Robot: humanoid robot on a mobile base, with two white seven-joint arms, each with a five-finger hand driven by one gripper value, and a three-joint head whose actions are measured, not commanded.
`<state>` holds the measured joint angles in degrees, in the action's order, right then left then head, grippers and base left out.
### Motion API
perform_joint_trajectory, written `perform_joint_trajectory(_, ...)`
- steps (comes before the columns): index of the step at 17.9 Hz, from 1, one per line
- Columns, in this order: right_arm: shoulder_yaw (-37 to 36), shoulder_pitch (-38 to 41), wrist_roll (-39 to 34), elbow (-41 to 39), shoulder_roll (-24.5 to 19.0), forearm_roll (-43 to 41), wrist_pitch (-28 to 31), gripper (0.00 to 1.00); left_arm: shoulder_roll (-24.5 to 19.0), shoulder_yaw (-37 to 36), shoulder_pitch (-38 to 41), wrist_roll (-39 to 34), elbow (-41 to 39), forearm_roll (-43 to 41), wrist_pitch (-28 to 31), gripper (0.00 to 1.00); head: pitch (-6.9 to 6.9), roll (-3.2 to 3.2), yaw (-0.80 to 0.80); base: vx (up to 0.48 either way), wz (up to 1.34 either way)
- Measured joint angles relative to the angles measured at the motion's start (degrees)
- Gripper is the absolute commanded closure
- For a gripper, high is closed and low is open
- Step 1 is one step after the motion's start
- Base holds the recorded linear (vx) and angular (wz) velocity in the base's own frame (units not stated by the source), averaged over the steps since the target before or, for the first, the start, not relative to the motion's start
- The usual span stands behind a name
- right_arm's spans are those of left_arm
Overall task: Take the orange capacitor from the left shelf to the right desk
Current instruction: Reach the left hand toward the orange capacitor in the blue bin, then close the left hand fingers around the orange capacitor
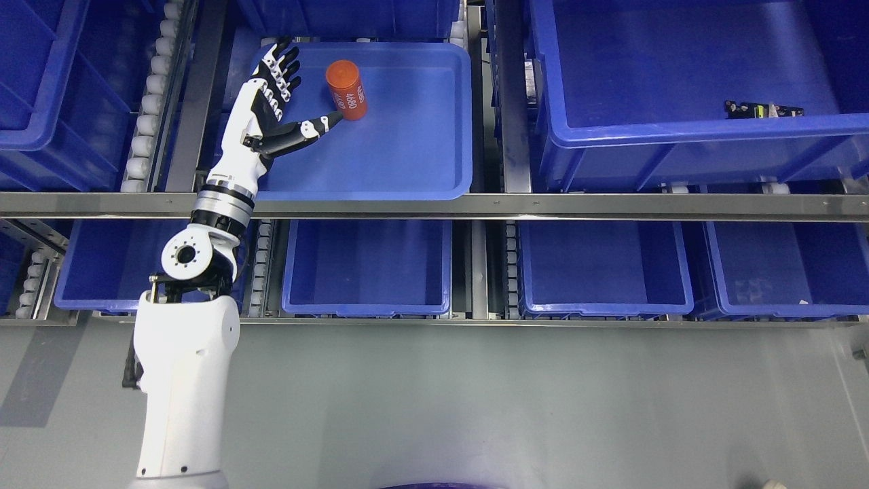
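Left hand [285, 95]: fingers spread, grasping nothing, thumb tip at or just short of the orange capacitor [346, 89]; contact unclear. Capacitor: standing upright in the upper left of the shallow blue tray [434, 170] on the shelf, open tray floor to its right and below. Far right: small dark part [764, 109] in a large blue bin [679, 129], too small to identify.

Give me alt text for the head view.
The left robot hand, fingers spread, reaches for an orange capacitor standing in a shallow blue tray on the shelf, thumb tip at its base. Other blue bins surround it.
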<state>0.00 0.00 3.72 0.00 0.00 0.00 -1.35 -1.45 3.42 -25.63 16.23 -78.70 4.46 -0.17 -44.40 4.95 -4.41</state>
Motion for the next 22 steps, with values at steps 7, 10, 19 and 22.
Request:
perform_joint_trajectory(7,0.0,0.0,0.0,0.0,0.0,0.0,0.0,0.0,0.2,-2.0,-8.8,1.1,13.0,-1.6,-0.6,0.01,0.0,0.0,0.0,0.0,0.0)
perform_joint_trajectory(10,0.0,0.0,0.0,0.0,0.0,0.0,0.0,0.0,0.6,-3.1,-11.1,1.1,17.7,-2.9,-1.8,0.01,0.0,0.0,0.0,0.0,0.0)
perform_joint_trajectory(19,0.0,0.0,0.0,0.0,0.0,0.0,0.0,0.0,1.1,-6.2,-17.0,0.9,28.8,-4.2,-4.0,0.01,0.0,0.0,0.0,-0.001,0.0)
perform_joint_trajectory(22,0.0,0.0,0.0,0.0,0.0,0.0,0.0,0.0,1.2,-6.7,-18.9,0.8,32.2,-4.3,-5.2,0.03,0.0,0.0,0.0,0.0,0.0)
